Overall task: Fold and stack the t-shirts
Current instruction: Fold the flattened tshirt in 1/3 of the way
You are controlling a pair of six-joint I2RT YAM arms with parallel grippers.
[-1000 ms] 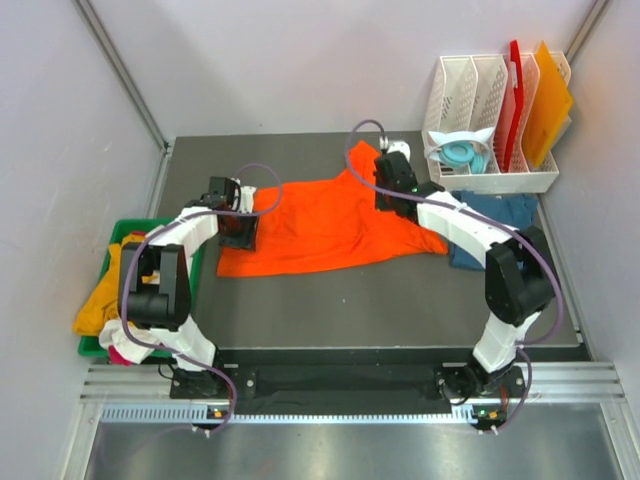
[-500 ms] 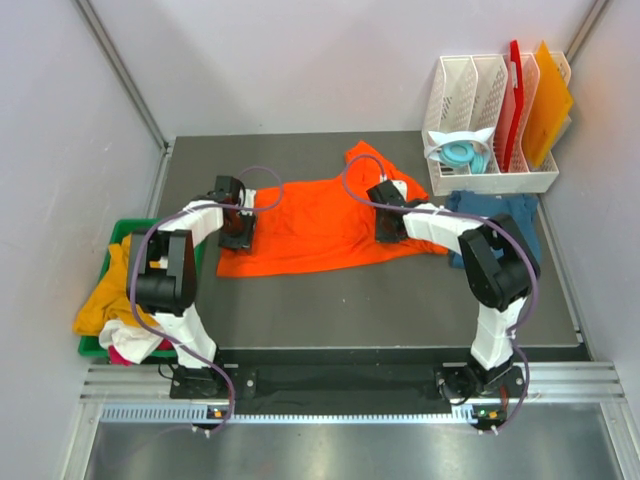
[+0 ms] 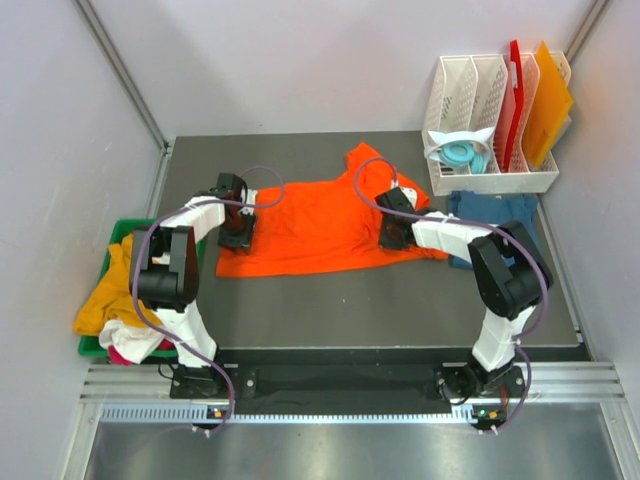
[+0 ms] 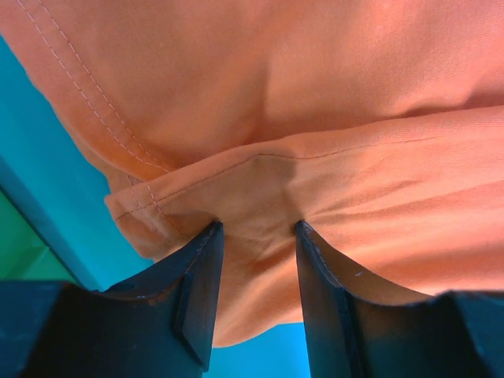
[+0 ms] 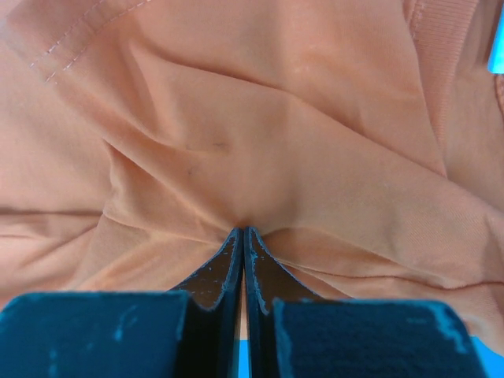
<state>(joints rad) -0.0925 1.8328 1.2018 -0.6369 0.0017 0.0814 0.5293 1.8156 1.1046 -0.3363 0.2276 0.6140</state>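
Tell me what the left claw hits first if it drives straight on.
The orange shirt: its hemmed edge lies between the left claw's parted fingers, so cloth comes first, probably at once.

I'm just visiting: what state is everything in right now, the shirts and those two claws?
orange t-shirt, spread out on the table, creased, not folded.
dark teal t-shirt, lying folded by the rack.
yellow-orange t-shirt, heaped in the green bin, hanging over its edge.
left gripper, jaws apart, shirt's hem between them.
right gripper, shut, pinching the orange t-shirt.
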